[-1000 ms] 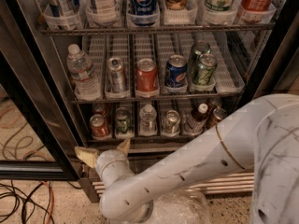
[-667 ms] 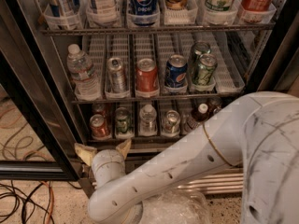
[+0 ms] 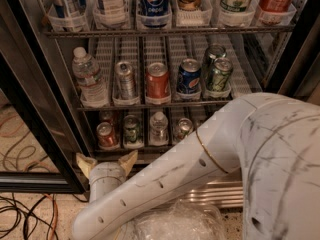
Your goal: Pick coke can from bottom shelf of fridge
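The fridge (image 3: 65, 109) stands open in front of me. The coke can (image 3: 106, 134), red with a silver top, stands at the left front of the bottom shelf (image 3: 145, 149), with another red can behind it. My gripper (image 3: 106, 163) is just below and in front of that shelf's left end, directly under the coke can. Its two tan fingers (image 3: 86, 164) are spread open and empty, pointing up at the shelf. My white arm covers the right part of the bottom shelf.
On the bottom shelf next to the coke can are a green can (image 3: 132, 129), a small water bottle (image 3: 159, 127) and a silver can (image 3: 183, 128). The middle shelf holds a water bottle (image 3: 90, 82), a copper-red can (image 3: 158, 81), a Pepsi can (image 3: 189, 77) and green cans (image 3: 219, 74). Cables (image 3: 25, 209) lie on the floor at left.
My arm has swung up and left and now hides the bottles at the right of the bottom shelf. The gripper has stayed open in nearly the same place below the coke can.
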Available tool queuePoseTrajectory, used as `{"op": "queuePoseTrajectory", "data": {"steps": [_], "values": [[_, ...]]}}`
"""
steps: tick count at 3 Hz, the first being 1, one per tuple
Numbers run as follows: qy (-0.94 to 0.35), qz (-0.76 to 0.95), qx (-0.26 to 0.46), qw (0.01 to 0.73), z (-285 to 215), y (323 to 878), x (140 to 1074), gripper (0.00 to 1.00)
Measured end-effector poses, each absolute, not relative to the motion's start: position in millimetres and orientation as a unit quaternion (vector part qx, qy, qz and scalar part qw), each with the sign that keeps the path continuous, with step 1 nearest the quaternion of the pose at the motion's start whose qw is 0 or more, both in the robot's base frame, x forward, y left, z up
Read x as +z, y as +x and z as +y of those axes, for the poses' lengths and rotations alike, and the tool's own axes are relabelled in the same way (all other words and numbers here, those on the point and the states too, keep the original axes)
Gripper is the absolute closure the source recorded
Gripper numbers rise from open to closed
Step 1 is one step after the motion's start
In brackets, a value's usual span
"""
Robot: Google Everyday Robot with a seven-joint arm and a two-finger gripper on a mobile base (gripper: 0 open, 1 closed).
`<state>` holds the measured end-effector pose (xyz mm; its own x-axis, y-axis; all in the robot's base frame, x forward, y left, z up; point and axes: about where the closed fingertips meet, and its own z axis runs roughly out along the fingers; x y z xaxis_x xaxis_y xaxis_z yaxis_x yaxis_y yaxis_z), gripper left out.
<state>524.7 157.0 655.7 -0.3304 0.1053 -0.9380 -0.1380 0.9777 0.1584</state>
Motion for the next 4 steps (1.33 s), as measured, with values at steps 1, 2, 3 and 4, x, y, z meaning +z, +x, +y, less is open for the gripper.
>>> {"op": "queuePoseTrajectory", "data": {"steps": [1, 2, 3, 4], "values": [[-0.01, 0.809, 0.105, 0.578, 157.0, 524.7, 655.7, 0.0], [-0.01, 0.813, 0.114, 0.571, 170.0, 517.4, 645.5, 0.0], [-0.01, 0.822, 0.103, 0.56, 179.4, 507.5, 628.9, 0.0], [0.004, 0.83, 0.083, 0.552, 177.1, 502.6, 611.7, 0.0]]}}
